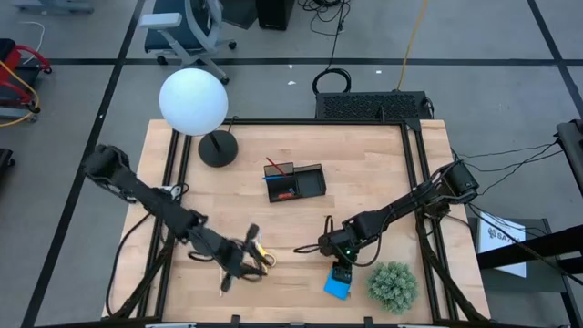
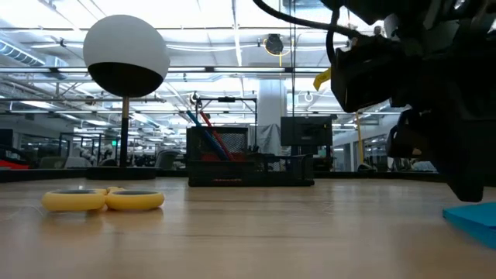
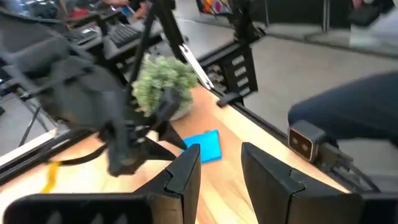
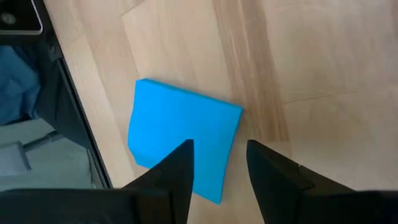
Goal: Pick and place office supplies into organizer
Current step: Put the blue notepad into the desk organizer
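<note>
right claw (image 4: 217,165) apart over blue notepad (image 4: 183,140); left claw (image 3: 217,168) apart near yellow scissors (image 1: 260,251)

Black organizer (image 1: 296,182) near table centre, red and blue pens (image 1: 276,169) leaning in its left compartment, yellow-handled scissors (image 1: 258,251) flat near front left, blue square notepad (image 1: 338,283) flat near front right edge

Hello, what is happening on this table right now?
Two robot arms are tidying office supplies into the black organizer, which already holds pens. The right gripper hangs open just above the blue notepad, near the green plant ball. The left gripper, open and empty, is by the yellow-handled scissors, which lie on the table.
</note>
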